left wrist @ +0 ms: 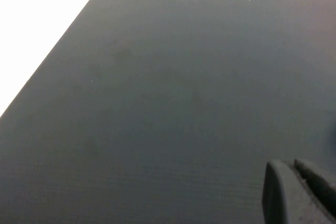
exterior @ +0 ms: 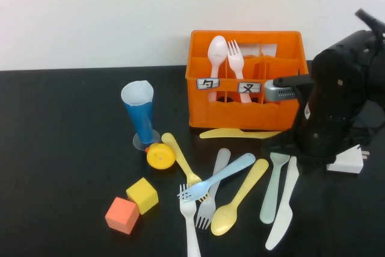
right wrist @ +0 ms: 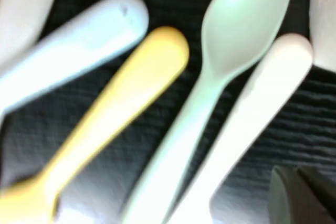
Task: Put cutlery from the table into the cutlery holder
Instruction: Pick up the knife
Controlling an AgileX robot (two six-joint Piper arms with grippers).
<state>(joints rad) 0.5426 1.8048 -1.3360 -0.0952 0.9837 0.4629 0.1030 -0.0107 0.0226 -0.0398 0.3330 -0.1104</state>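
The orange cutlery holder (exterior: 246, 79) stands at the back of the black table (exterior: 60, 148) and holds a pink spoon (exterior: 216, 52) and a pink fork (exterior: 236, 58). In front of it lie a yellow knife (exterior: 237, 133), a blue fork (exterior: 219, 176), a grey fork (exterior: 212, 200), a white fork (exterior: 191, 227), a yellow spoon (exterior: 240, 200), a pale green spoon (exterior: 274, 188) and a white knife (exterior: 283, 209). My right arm (exterior: 337, 100) hovers over their right side. My right gripper (right wrist: 294, 174) is shut and empty, beside the white knife handle (right wrist: 262, 108) and green spoon (right wrist: 231, 40). My left gripper (left wrist: 291, 165) is shut over bare table.
A blue cup (exterior: 139, 112) stands left of the holder, with a yellow round piece (exterior: 160, 156) and a yellow handle (exterior: 180, 159) by it. A yellow cube (exterior: 142, 195) and an orange cube (exterior: 122, 215) lie at the front left. A white block (exterior: 349, 161) lies under my right arm.
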